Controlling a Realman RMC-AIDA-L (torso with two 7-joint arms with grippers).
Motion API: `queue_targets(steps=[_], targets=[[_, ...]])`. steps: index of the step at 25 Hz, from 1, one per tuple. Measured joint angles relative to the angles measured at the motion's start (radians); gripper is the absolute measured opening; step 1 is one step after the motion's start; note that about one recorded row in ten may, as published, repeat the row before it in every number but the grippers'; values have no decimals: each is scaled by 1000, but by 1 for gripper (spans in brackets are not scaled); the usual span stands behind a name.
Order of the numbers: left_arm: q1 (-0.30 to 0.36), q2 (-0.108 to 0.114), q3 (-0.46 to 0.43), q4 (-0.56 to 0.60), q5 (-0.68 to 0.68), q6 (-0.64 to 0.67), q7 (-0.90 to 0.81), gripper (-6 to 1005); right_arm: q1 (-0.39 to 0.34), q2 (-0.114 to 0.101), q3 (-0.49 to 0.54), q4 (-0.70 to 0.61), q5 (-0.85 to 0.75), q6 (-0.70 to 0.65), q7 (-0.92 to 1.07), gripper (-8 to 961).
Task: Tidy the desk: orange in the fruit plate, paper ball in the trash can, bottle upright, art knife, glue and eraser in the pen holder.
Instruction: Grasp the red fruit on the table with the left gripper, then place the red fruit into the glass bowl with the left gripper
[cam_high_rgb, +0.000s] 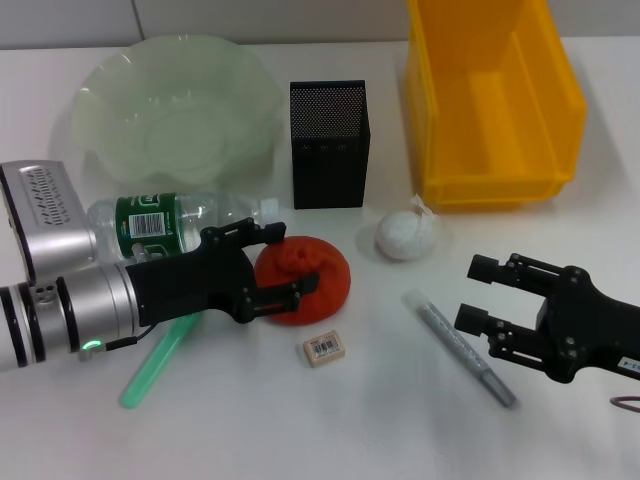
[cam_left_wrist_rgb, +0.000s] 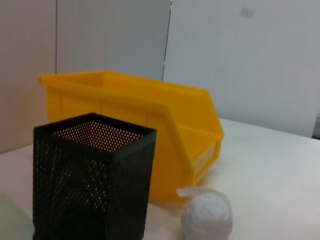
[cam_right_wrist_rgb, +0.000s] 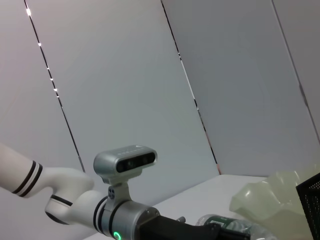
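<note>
The left gripper (cam_high_rgb: 283, 262) is spread wide around the orange (cam_high_rgb: 305, 279), fingers not clamped. The right gripper (cam_high_rgb: 478, 295) hovers spread, holding nothing, beside the pen (cam_high_rgb: 458, 346).

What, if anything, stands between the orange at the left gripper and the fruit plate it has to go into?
The bottle does: it lies on its side between the orange and the fruit plate. The left gripper, open around the orange, would probably have to lift it over the bottle.

Both grippers (cam_high_rgb: 283, 262) (cam_high_rgb: 478, 293) spread wide
</note>
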Motion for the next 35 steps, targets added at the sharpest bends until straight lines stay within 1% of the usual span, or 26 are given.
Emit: queue_targets(steps=[4,20,24,25,26,27,28,29,31,32,33,35], targets=[[0,0,1,-3,0,-9,0,790,4,-1,1,5,-1,0,0,660],[16,4,-7,0,-33,14,-12,400,3,-2,1,10,-2,2,0,660],[28,7,-7,24,-34,87,-35,273,0,-2,1,15,-1,2,0,660],[28,7,-7,24,-34,87,-35,239,0,-2,1,15,-1,1,0,660],[33,8,-7,37,-36,107,-46,205,0,-2,1,15,-1,1,0,660],[53,9,-8,91,-54,171,-84,153,0,-2,1,16,0,1,0,660],[53,9,-8,91,-54,171,-84,147,0,-2,1,16,0,1,0,660],[67,9,-8,127,-72,208,-105,141,0,-2,1,16,0,2,0,660],[67,9,-8,127,-72,208,-105,129,0,-2,1,16,0,1,0,660],[89,12,-8,183,-111,252,-142,123,2,-2,1,16,0,1,0,660],[89,12,-8,183,-111,252,-142,117,2,-2,1,16,0,1,0,660],[122,15,-10,284,-179,266,-193,107,5,0,1,16,1,1,0,660]])
